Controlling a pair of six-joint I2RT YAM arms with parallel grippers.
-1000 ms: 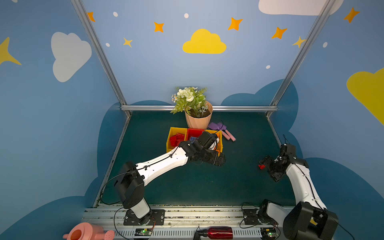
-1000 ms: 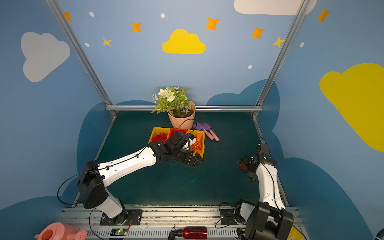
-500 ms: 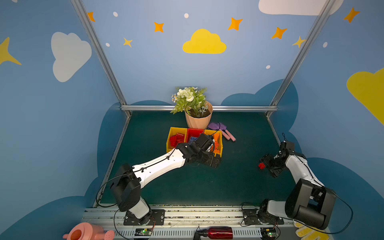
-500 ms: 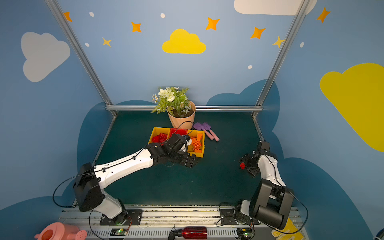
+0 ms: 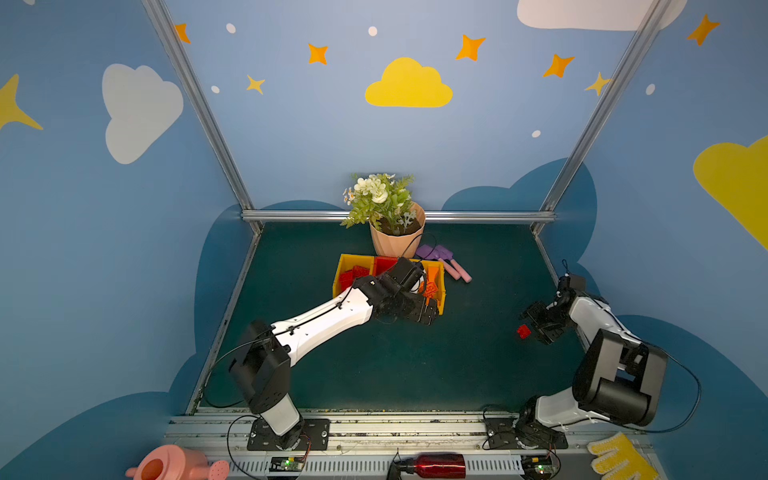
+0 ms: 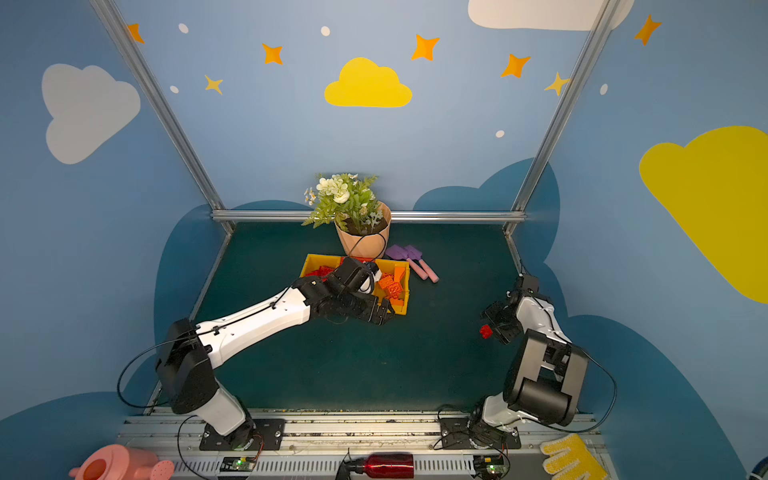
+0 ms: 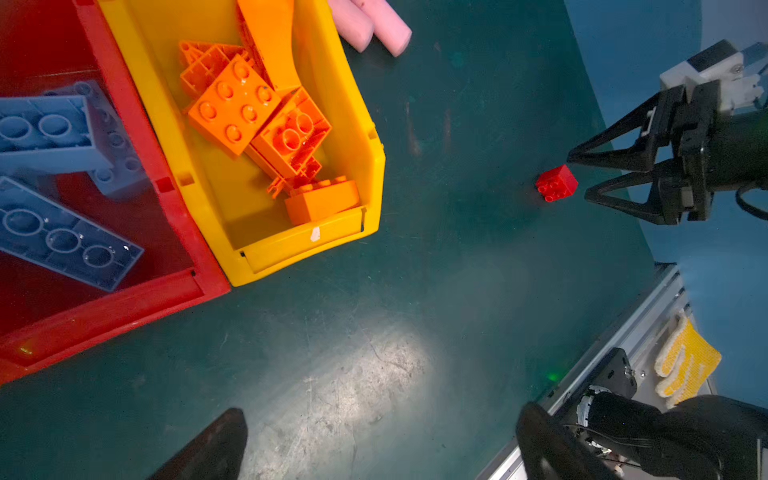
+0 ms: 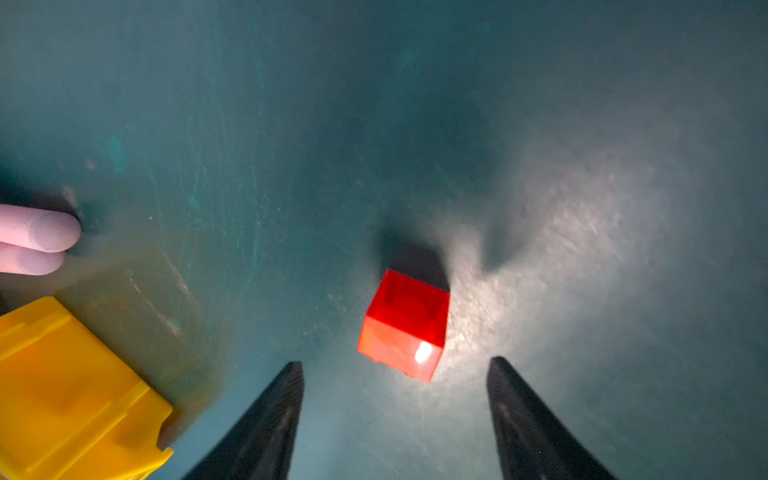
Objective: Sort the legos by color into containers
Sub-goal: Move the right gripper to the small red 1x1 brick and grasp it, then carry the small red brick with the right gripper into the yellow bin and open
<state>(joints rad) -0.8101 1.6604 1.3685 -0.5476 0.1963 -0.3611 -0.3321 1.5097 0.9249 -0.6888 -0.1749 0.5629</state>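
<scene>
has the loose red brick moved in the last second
No. In a top view the red brick lies where it did, just as far from the right rail and yellow bin.

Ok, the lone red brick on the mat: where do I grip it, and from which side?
Clamp the red brick across its two smooth flanks, probably straight in from where the right gripper sits. The brick lies tipped, studs sideways and facing away, and the open jaws sit just short of it.
</scene>
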